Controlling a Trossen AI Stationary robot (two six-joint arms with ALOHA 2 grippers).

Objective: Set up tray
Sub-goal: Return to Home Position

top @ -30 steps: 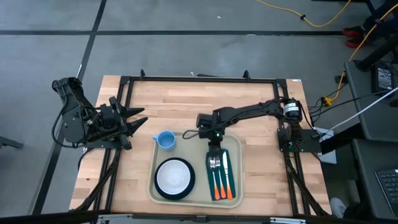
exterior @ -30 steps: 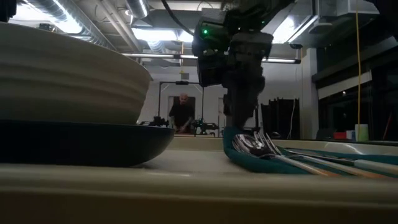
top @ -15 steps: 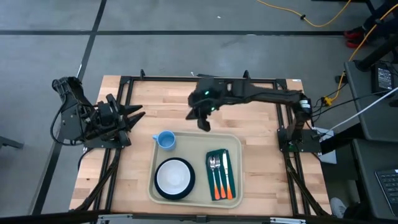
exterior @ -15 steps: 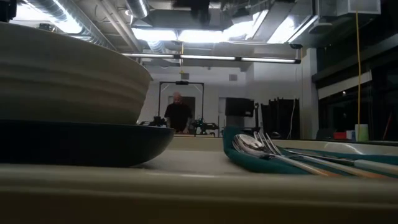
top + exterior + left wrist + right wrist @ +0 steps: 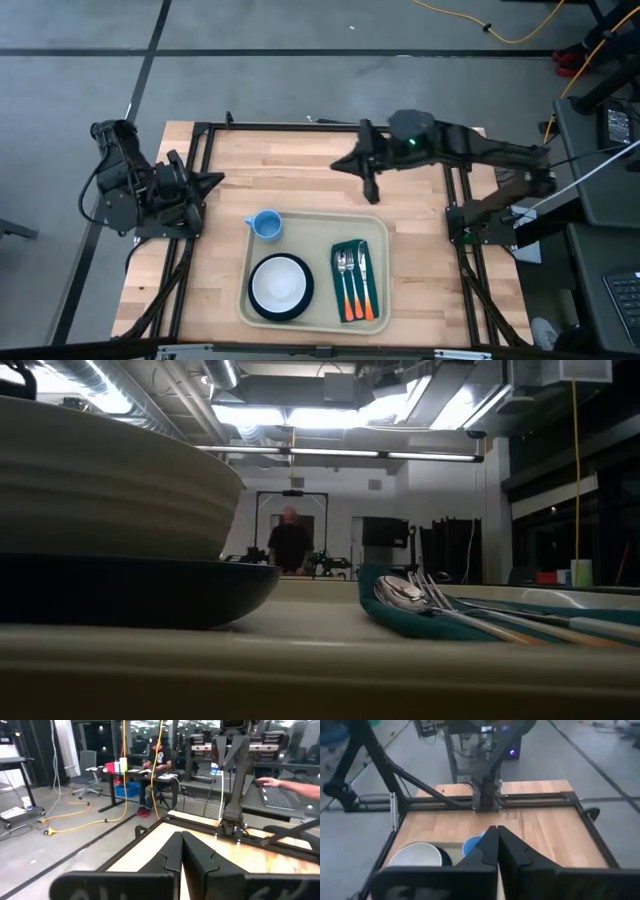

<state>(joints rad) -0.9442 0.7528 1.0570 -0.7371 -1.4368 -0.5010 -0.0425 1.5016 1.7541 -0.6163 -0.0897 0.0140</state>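
The beige tray [image 5: 316, 238] lies on the wooden table's near half. On it stand a blue cup [image 5: 266, 224] at its far left corner and a white bowl [image 5: 280, 283] on a dark plate [image 5: 140, 592]. A dark green napkin [image 5: 356, 250] lies at the tray's right, with orange-handled cutlery [image 5: 353, 285] on top. My right gripper [image 5: 372, 190] hovers shut over bare wood just beyond the tray's far edge; its wrist view shows the bowl [image 5: 415, 855] and cup [image 5: 471, 845] ahead. My left gripper [image 5: 214, 180] waits shut at the table's left edge.
Black frame rails [image 5: 320, 127] run around the tabletop. Bare wood [image 5: 290, 170] stretches between the tray and the far edge. A person [image 5: 290, 542] stands far back in the room, and other people sit at desks [image 5: 155, 762] beyond the table.
My right gripper has risen off the napkin and cutlery on the tray, swung toward the far edge, then toward the right. The napkin and cutlery stay on the tray. My left gripper's fingers have shut, and that arm has drawn back slightly toward the left edge.
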